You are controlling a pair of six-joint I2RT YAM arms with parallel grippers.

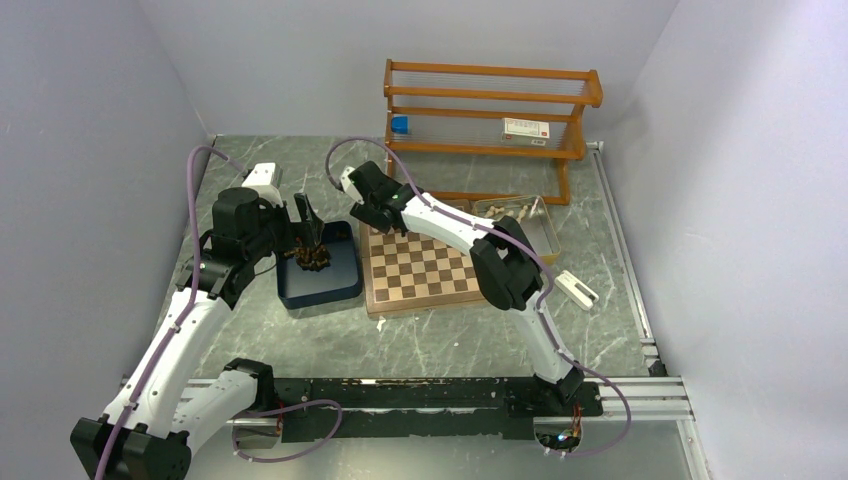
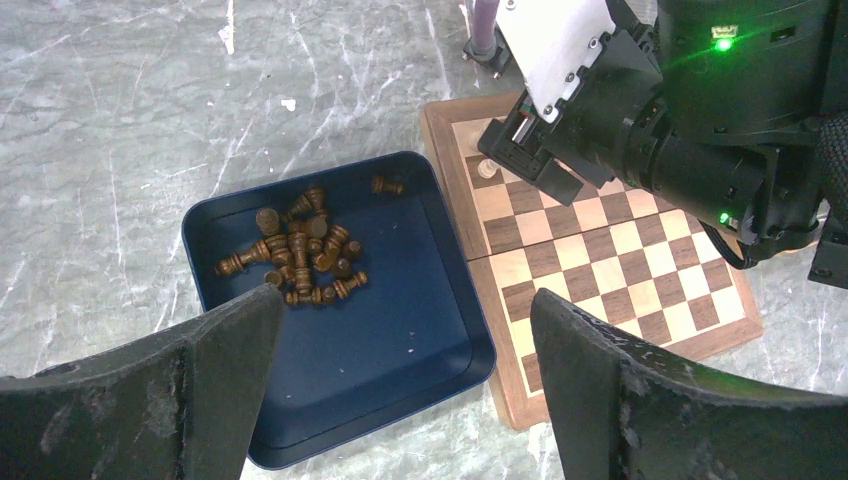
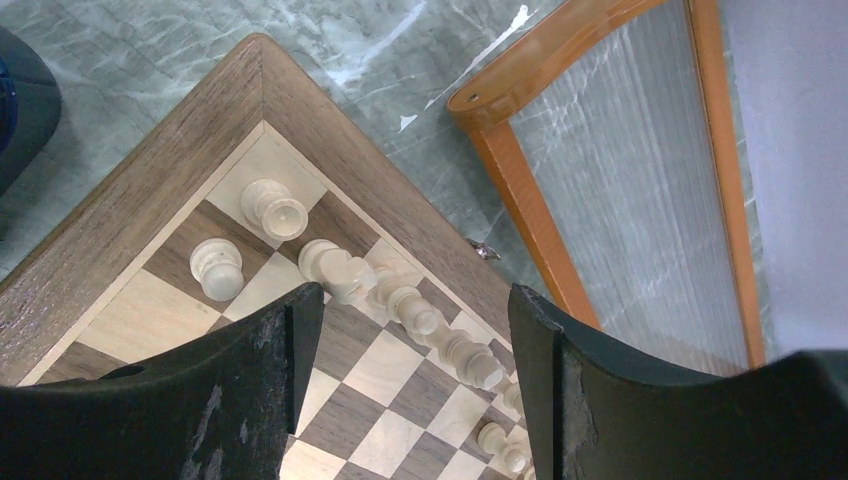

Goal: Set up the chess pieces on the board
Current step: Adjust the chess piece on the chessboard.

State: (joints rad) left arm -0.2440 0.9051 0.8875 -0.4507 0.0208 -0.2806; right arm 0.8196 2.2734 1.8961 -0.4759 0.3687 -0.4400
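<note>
A robotics lab cell was indicated: a marbled desk (image 1: pixel 440 340) was boxed in by blank grey walls (image 1: pixel 80 150), with a mounting rail (image 1: pixel 420 395) along the bottom.

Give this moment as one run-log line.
left jaws: open over dark brown chess pieces in dark blue tray | right jaws: open over pale cream pieces on wooden chessboard

Foregrnd: left jaws wide apart, nothing btwn. Below, dark blue tray (image 2: pixel 400 340) on marble tabletop (image 2: pixel 120 120); dark brown chess pieces (image 2: pixel 300 255) heaped far-left inside. Board (image 2: pixel 610 260) just beside tray's R edge; right arm (image 2: pixel 700 110) over its far corner w/ one pale piece (image 2: pixel 487 168).
</note>
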